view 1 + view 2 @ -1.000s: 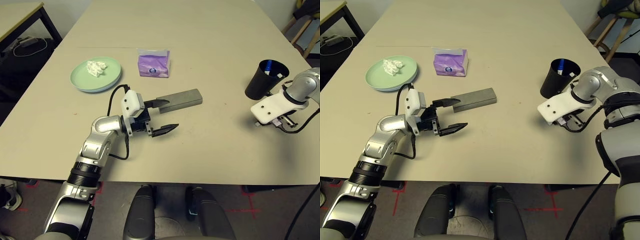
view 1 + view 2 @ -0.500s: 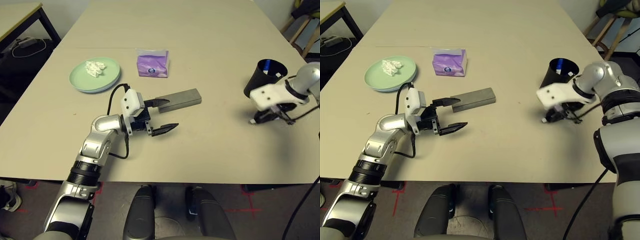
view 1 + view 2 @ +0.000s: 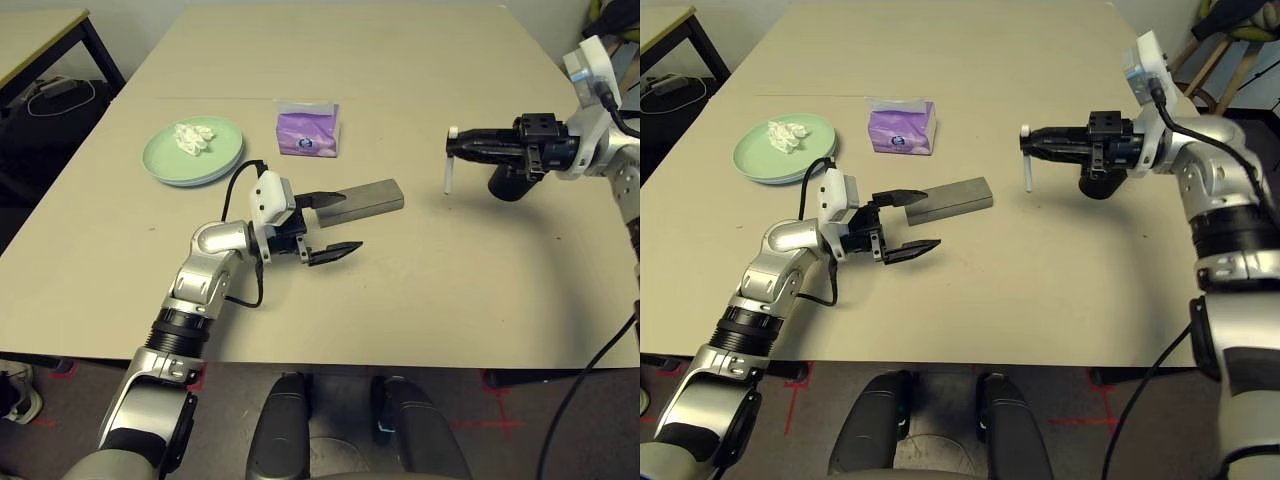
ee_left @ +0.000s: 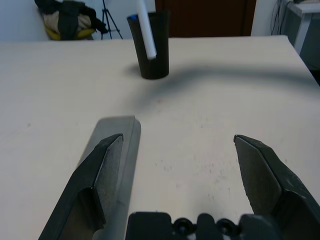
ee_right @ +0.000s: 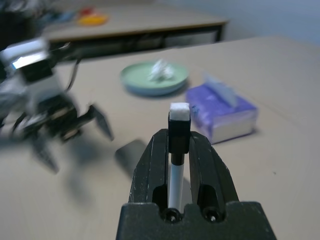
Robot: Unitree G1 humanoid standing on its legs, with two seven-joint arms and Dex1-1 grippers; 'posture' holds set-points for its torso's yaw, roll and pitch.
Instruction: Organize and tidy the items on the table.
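My left gripper stands open just above the table, its upper finger hovering over the near end of the grey glasses case. My right gripper is raised over the table and points toward the left arm. It is shut on a white pen, which hangs crosswise from its tip. Behind that gripper is the black cup, partly hidden, with something blue in it. Farther left, the purple tissue pack stands next to a pale-green plate with crumpled white tissue on it.
A smaller black-legged desk stands beyond the table's far left corner, with cables on the floor beneath it. Wooden chair legs show past the far right edge. The beige table is bare between the two arms except for the grey glasses case.
My right arm has lifted off the table beside the cup and swung up and leftward, now holding the white pen in the air. The left gripper has barely moved.
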